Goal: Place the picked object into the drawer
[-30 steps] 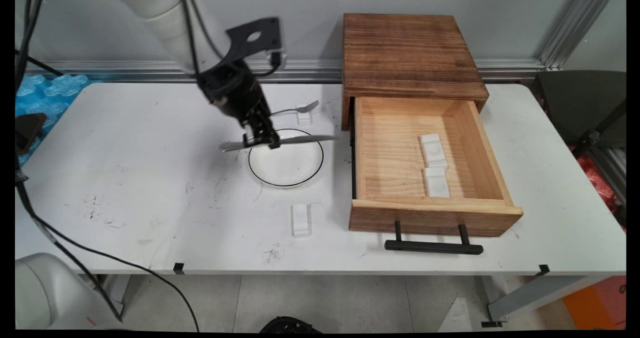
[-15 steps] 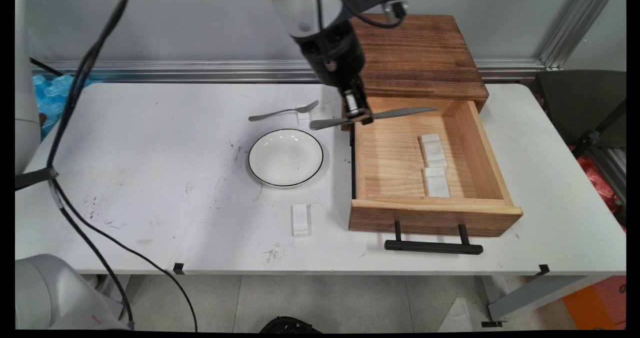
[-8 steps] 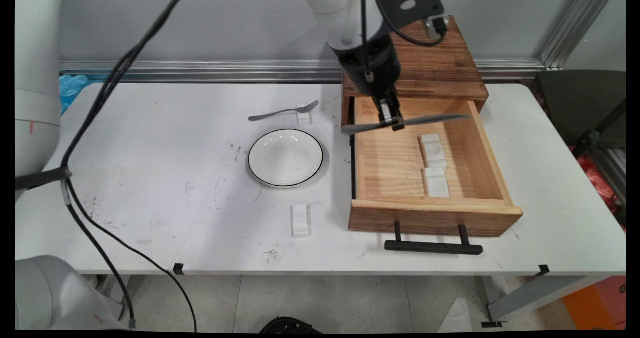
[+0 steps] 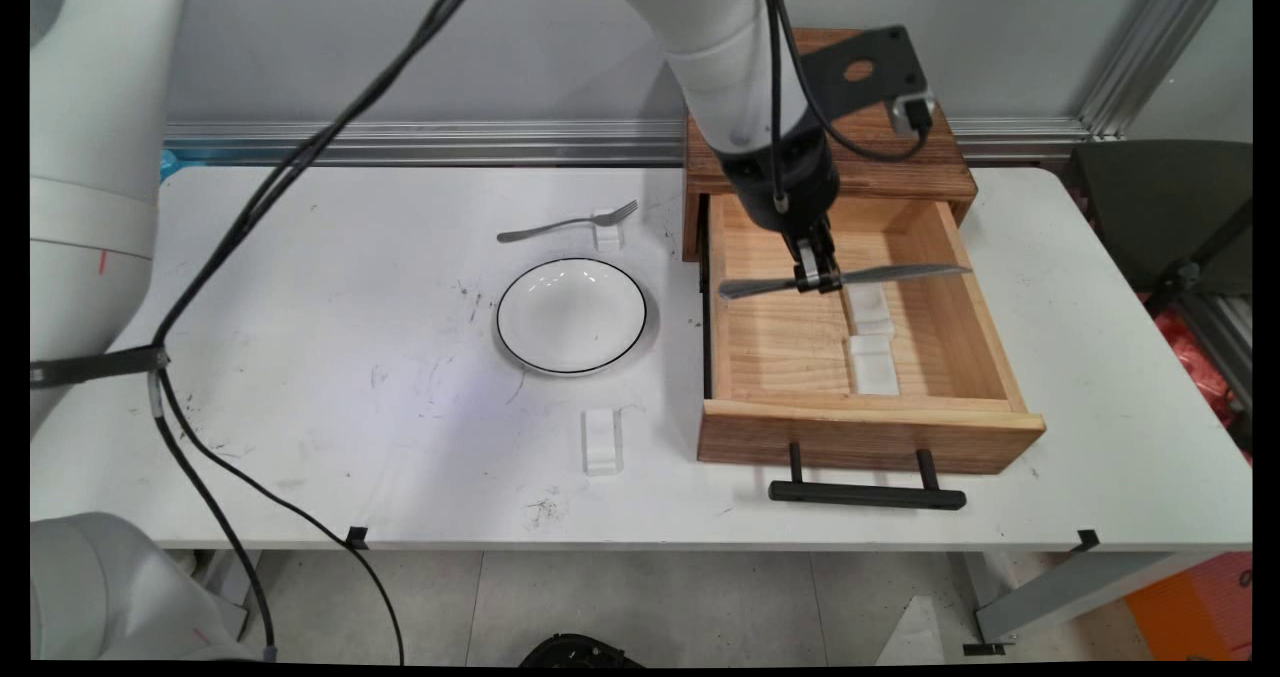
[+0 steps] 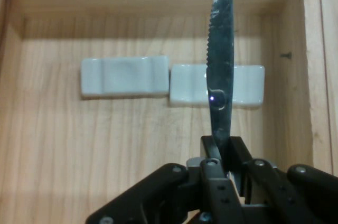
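Note:
My gripper (image 4: pixel 816 279) (image 5: pixel 222 150) is shut on a metal table knife (image 4: pixel 880 275) (image 5: pixel 222 60), held level and crosswise above the open wooden drawer (image 4: pixel 930 297). The serrated blade points toward the drawer's right wall. Two white rests (image 4: pixel 873 362) (image 5: pixel 124 76) lie end to end on the drawer floor. The nearer rest sits right under the knife, which hangs above it without touching.
The drawer stands pulled out of a dark wooden cabinet (image 4: pixel 830 107), its black handle (image 4: pixel 867 495) toward the near edge. To the left on the table are a white plate (image 4: pixel 572 315), a fork (image 4: pixel 565 223) on a small white rest, and another white rest (image 4: pixel 602 440).
The arm has carried the knife from above the plate rightward over the drawer's left wall, then forward until it hangs over the white rests. Plate, fork and drawer stayed put.

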